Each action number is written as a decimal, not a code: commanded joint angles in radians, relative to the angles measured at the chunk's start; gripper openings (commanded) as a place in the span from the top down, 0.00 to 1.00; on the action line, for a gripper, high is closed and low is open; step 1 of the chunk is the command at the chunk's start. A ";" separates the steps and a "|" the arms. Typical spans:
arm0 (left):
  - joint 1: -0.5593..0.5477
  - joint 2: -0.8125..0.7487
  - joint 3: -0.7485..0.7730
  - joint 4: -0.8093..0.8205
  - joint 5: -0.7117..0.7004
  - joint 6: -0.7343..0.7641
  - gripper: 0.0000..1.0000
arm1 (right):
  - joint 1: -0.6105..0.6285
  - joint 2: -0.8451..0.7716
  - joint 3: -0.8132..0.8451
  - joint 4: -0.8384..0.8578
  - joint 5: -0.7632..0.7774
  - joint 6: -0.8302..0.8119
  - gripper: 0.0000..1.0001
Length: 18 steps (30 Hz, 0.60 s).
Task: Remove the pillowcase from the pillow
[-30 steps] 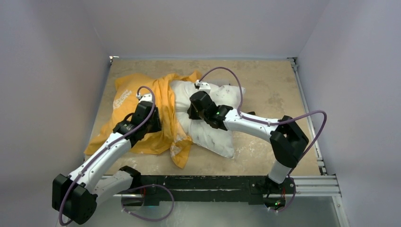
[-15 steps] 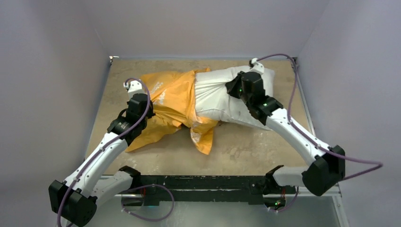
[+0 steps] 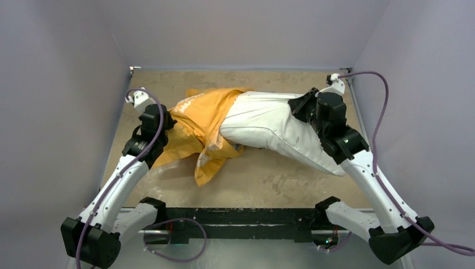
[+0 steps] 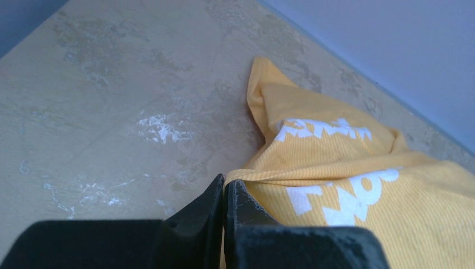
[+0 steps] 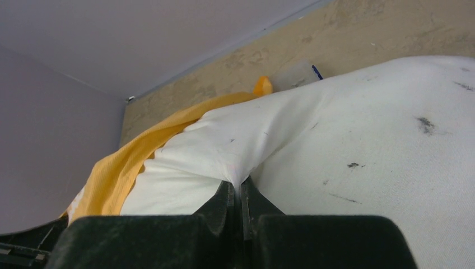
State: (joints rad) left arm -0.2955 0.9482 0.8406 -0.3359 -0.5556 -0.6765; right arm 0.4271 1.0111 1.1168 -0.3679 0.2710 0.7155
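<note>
The orange pillowcase [image 3: 199,115] lies left of centre, still round the left end of the white pillow [image 3: 269,120], which stretches out to the right. My left gripper [image 3: 167,120] is shut on the pillowcase's left edge; the left wrist view shows orange fabric [image 4: 347,185] with white lettering pinched between the fingers [image 4: 226,188]. My right gripper [image 3: 301,109] is shut on a fold of the pillow's right part; the right wrist view shows white speckled fabric [image 5: 358,140] pinched at the gripper [image 5: 241,188], with the pillowcase [image 5: 129,162] beyond. A small blue-white tag [image 5: 297,73] shows at the pillow's far corner.
The tan mottled table [image 3: 280,174] is walled by grey panels at the back and both sides. A metal rail [image 3: 369,145] runs along the right edge. A black bar [image 3: 235,216] with the arm bases lies along the near edge.
My right gripper has pulled the pillow far to the right and back, drawing more of it out of the pillowcase. My left gripper has moved left and back with the pillowcase edge.
</note>
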 commanded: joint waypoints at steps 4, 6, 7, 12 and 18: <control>0.128 0.148 0.159 0.045 -0.315 0.116 1.00 | -0.098 -0.145 0.035 0.129 0.165 -0.133 1.00; 0.128 0.201 0.238 0.020 -0.175 0.123 1.00 | -0.099 -0.168 0.012 0.177 -0.001 -0.208 1.00; 0.128 0.219 0.261 0.003 -0.114 0.126 1.00 | -0.098 -0.175 0.005 0.204 -0.057 -0.254 1.00; 0.128 0.163 0.198 0.006 -0.018 0.152 0.84 | -0.096 -0.186 -0.035 0.225 -0.389 -0.337 1.00; 0.128 0.090 0.180 -0.019 0.048 0.234 0.56 | -0.097 -0.139 -0.062 0.220 -0.502 -0.364 0.66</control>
State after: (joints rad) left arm -0.1768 1.0908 1.0039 -0.3725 -0.5232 -0.5278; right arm 0.3317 0.8352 1.0740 -0.1989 -0.1238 0.4175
